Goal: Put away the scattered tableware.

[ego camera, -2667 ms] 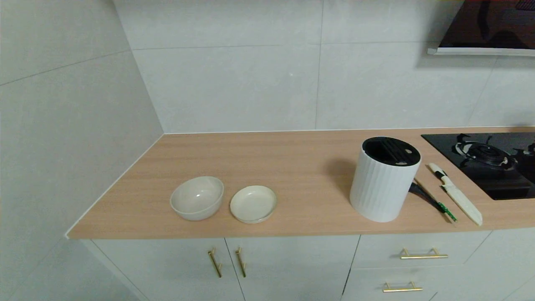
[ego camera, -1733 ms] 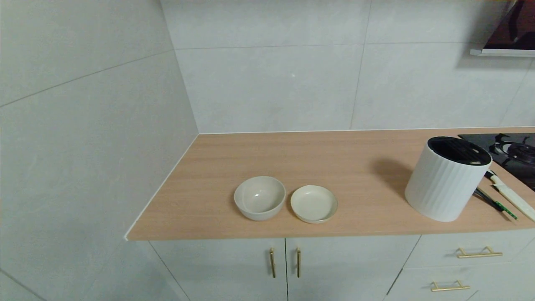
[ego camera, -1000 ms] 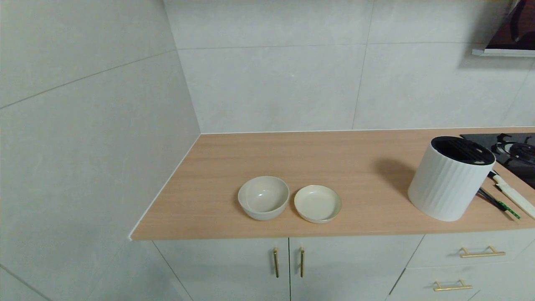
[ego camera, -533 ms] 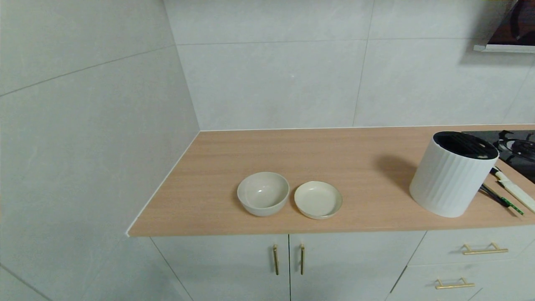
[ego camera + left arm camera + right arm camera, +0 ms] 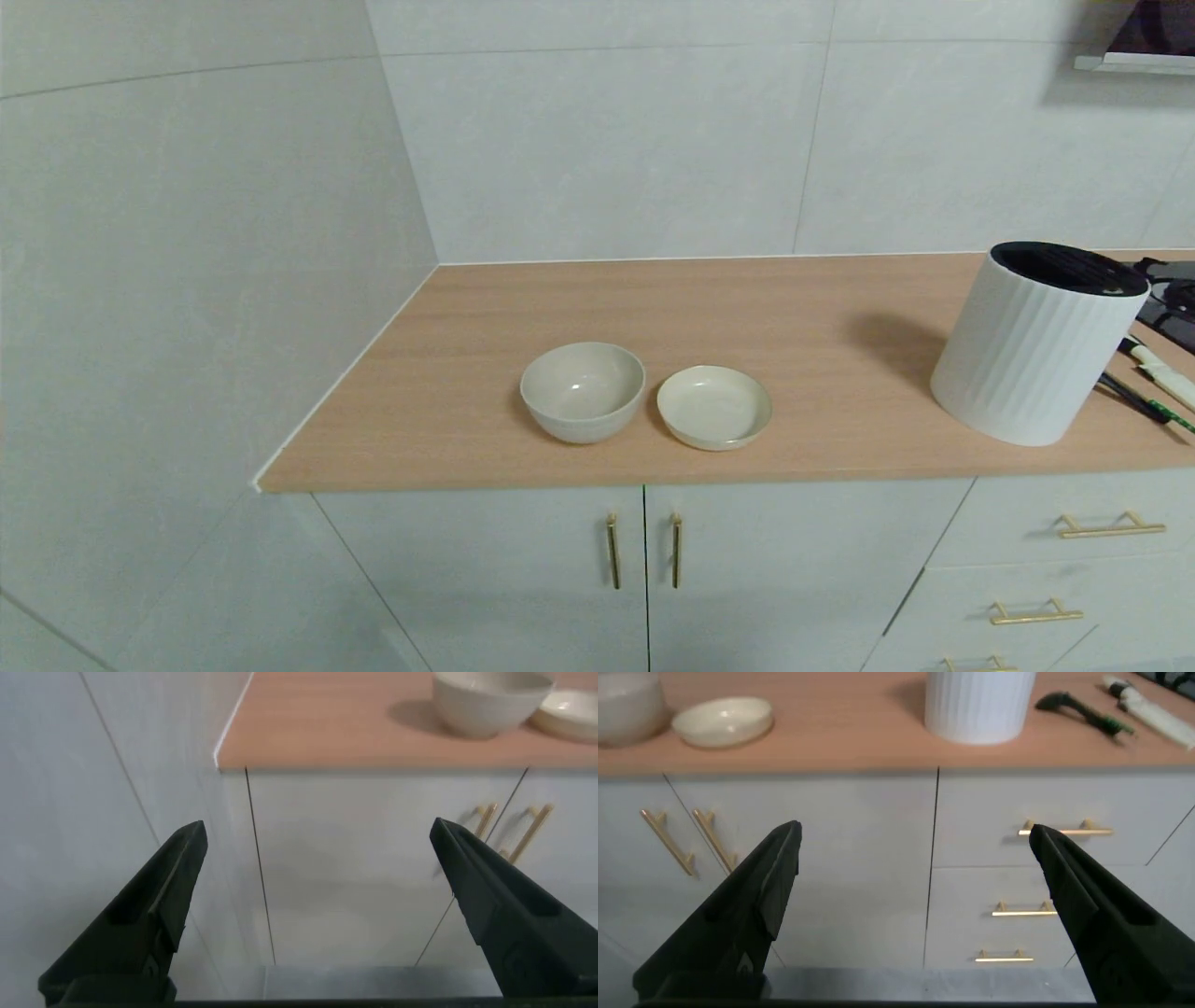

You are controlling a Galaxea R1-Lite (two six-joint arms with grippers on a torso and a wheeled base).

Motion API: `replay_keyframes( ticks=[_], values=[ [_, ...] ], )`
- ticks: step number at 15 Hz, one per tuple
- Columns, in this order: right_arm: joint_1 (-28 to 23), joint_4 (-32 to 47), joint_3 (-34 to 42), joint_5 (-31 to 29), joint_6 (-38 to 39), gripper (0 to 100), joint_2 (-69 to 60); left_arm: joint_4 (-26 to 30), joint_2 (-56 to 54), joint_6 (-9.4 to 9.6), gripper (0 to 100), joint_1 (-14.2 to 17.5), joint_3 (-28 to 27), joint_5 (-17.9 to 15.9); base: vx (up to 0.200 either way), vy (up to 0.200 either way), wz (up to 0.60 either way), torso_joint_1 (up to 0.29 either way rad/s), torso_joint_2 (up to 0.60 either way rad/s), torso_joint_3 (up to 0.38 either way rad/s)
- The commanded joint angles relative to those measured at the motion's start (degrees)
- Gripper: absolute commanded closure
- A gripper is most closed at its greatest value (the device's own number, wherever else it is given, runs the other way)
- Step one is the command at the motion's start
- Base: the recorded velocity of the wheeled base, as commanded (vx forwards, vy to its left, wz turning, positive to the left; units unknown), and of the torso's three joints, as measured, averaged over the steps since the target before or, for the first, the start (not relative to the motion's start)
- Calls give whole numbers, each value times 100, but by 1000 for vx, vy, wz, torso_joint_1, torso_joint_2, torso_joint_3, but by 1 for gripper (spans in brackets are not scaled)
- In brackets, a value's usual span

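Lying on the counter (image 5: 747,308) by tiled walls (image 5: 607,140), bowl (image 5: 582,390) and dish (image 5: 714,406) were seen; left gripper (image 5: 318,826) and right gripper (image 5: 915,829) were held spread, empty.

No writing, number or sign can be read on the round beige bowl (image 5: 582,390), shallow beige dish (image 5: 714,407), white ribbed cylindrical holder (image 5: 1036,359) or wooden table (image 5: 709,303). Green marks on the dark chopsticks (image 5: 1144,404) are too small to tell.

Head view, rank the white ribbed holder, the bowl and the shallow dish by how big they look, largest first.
1. white ribbed holder, clearly the largest.
2. bowl.
3. shallow dish, nearly as wide as the bowl beside it but much lower, so it ranks only just behind.
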Motion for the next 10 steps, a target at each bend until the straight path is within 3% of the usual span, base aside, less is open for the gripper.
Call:
replay_keyframes(
  ticks=[1, 10],
  values=[
    [0, -4, 0, 2, 0, 0, 7, 0, 0, -1, 0, 0, 0, 4, 0, 0, 0, -251, 540, 295],
    [0, -4, 0, 2, 0, 0, 7, 0, 0, -1, 0, 0, 0, 4, 0, 0, 0, -220, 512, 288]
  ],
)
